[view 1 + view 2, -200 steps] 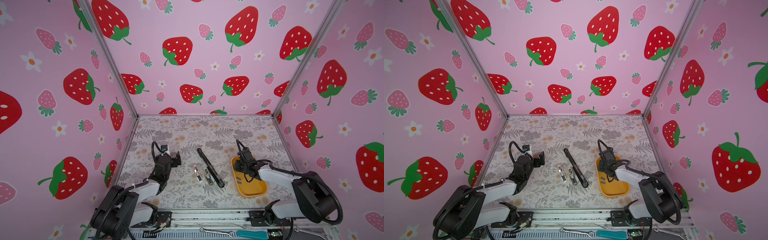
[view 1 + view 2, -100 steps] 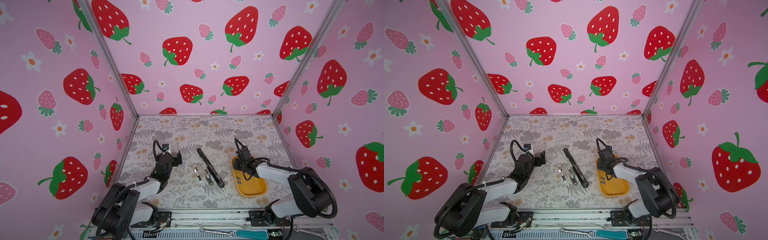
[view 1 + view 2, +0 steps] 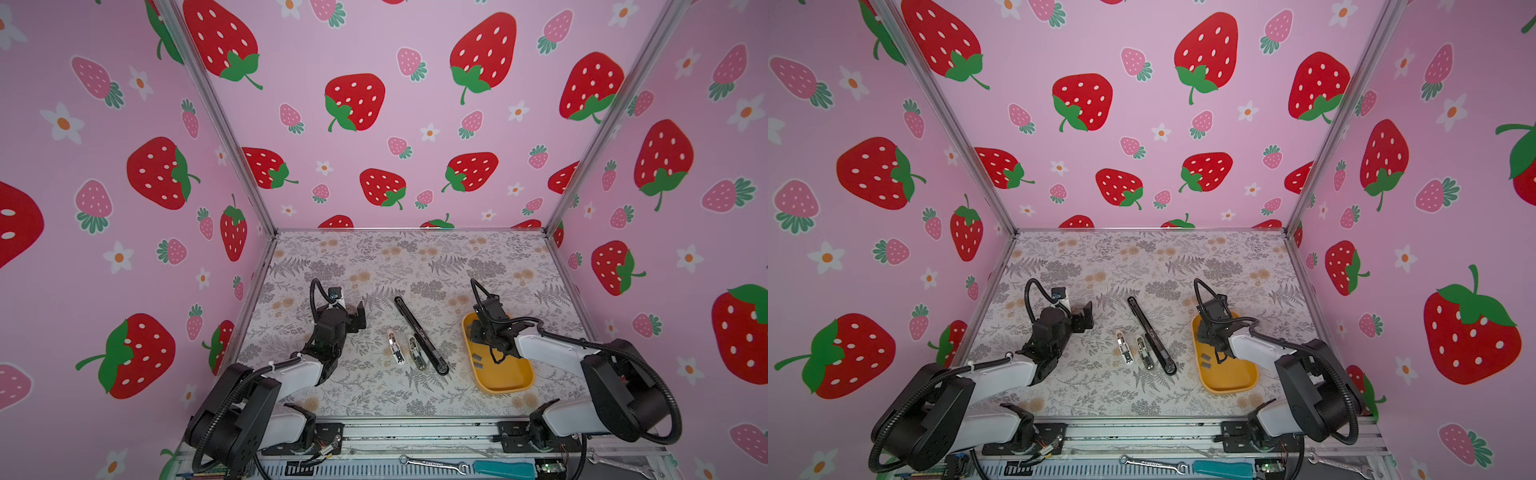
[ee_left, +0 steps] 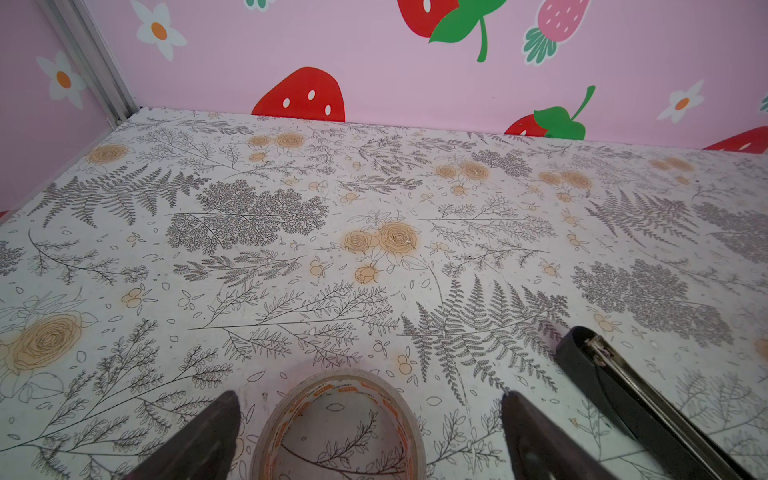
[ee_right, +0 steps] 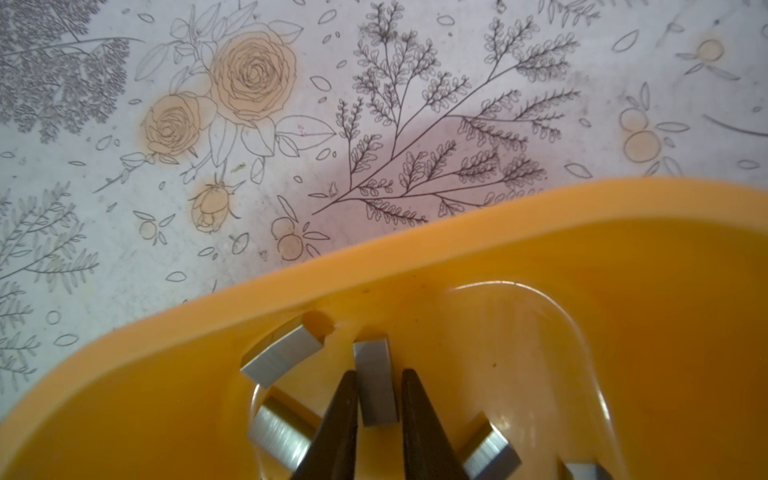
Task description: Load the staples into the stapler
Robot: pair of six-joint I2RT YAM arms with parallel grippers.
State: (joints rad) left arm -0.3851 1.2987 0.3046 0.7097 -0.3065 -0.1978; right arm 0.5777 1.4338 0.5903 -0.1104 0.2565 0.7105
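A long black stapler (image 3: 419, 334) (image 3: 1152, 336) lies opened flat mid-table; its tip shows in the left wrist view (image 4: 623, 390). The staples, short grey metal strips, lie in a yellow tray (image 3: 519, 384) (image 5: 291, 291); two show in both top views (image 3: 477, 356) (image 3: 1205, 356). My right gripper (image 5: 379, 374) (image 3: 478, 334) reaches down into the tray's far end, its thin black fingers shut on one staple strip (image 5: 374, 399), with several other strips (image 5: 282, 359) around it. My left gripper (image 4: 370, 399) (image 3: 359, 316) stands open left of the stapler, holding nothing.
A clear tape roll (image 4: 336, 419) lies flat between the left fingers. Two small silvery stapler-like pieces (image 3: 395, 352) (image 3: 416, 352) lie just left of the black stapler. Pink walls close in three sides. A wrench (image 3: 432, 462) and a teal-handled tool (image 3: 503, 467) rest on the front rail.
The right wrist has shifted slightly toward the tray's far end. The left arm has barely moved and stays open.
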